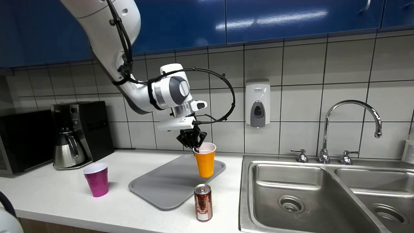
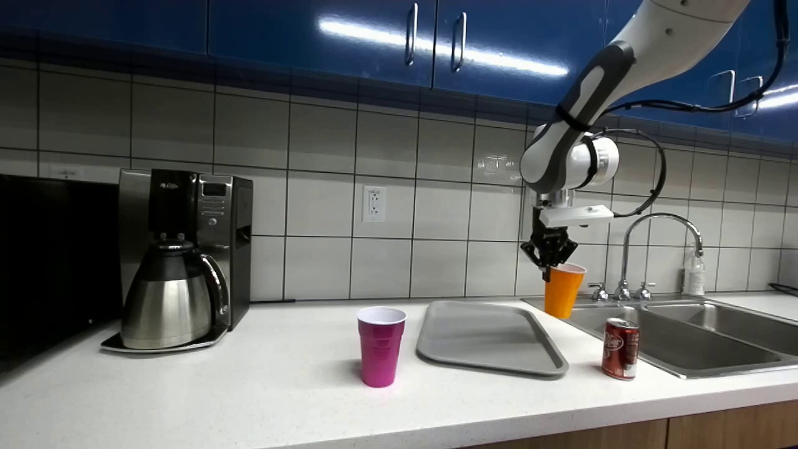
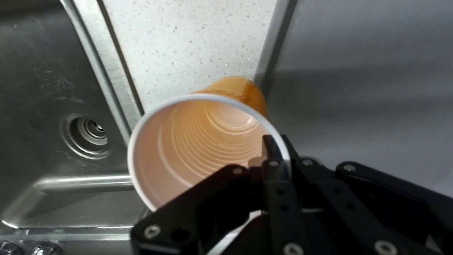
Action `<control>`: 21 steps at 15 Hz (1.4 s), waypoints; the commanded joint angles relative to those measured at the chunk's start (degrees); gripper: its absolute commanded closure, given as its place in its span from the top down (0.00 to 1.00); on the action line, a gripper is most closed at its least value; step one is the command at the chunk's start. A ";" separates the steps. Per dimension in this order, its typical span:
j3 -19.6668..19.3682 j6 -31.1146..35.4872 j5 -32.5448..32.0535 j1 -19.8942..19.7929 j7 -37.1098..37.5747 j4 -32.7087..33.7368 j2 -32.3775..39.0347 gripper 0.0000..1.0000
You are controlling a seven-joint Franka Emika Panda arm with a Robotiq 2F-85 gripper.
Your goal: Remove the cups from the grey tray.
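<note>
My gripper [image 1: 196, 149] is shut on the rim of the orange cup [image 1: 206, 164]; in the wrist view one fingertip [image 3: 279, 148] is inside the cup and one outside. The orange cup hangs slightly tilted, and appears raised above the counter, near the tray's sink-side edge in both exterior views [image 2: 563, 293]. Its white rim and inside face the wrist camera [image 3: 198, 141]. The magenta-purple cup [image 1: 97, 181] stands upright on the counter, off the tray, in both exterior views [image 2: 380, 352]. The grey tray [image 1: 165, 187] lies flat on the counter with no cup standing on it [image 2: 486, 337].
A reddish-brown can [image 1: 203, 204] stands on the counter by the tray's front corner [image 2: 621, 349]. The steel sink [image 1: 288, 181] with its faucet [image 1: 326, 129] is beside the tray. A coffee maker [image 2: 181, 268] stands at the far end. Blue cabinets [image 2: 324, 43] hang above.
</note>
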 commanded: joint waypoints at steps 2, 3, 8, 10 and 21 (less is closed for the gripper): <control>-0.99 0.96 -2.97 -2.03 0.30 -1.38 -1.06 0.01; -1.28 0.97 -3.52 -2.29 0.40 -1.34 -0.85 0.01; -2.54 1.03 -5.71 -3.06 0.88 -0.91 0.60 0.01; -2.96 1.19 -5.99 -3.22 0.97 -0.71 1.47 0.01; -4.52 3.26 -5.36 -3.29 0.89 0.21 6.71 0.01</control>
